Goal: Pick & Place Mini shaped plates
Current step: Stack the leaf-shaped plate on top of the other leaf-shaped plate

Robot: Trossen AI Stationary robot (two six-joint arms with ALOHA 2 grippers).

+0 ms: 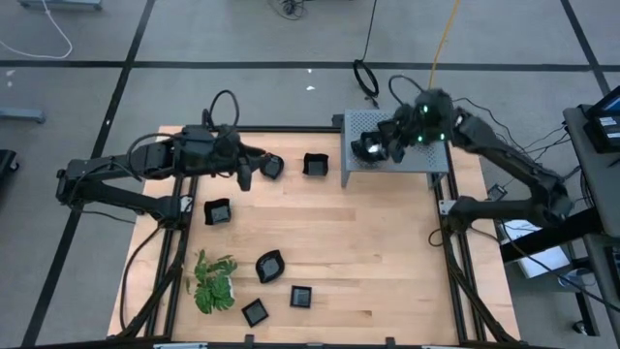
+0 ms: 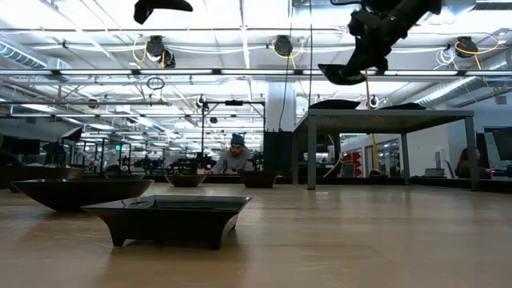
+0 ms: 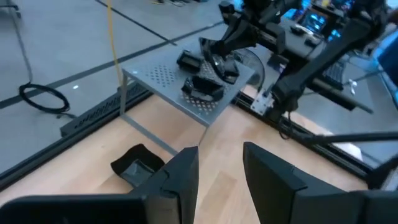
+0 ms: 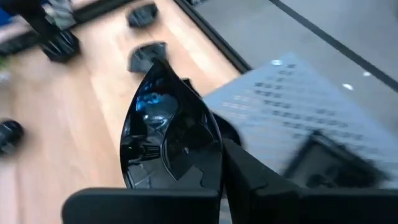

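- We find the right gripper (image 4: pixel 221 168) clamped on a leaf-shaped plate (image 4: pixel 168 134) above the perforated shelf (image 1: pixel 418 155).
- We note the left gripper (image 3: pixel 221 168) part-open, empty, over the table (image 1: pixel 387 252).

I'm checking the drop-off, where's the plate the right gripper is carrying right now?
The leaf-shaped plate is pinched in the right gripper, above the perforated grey rack at the table's far right corner.
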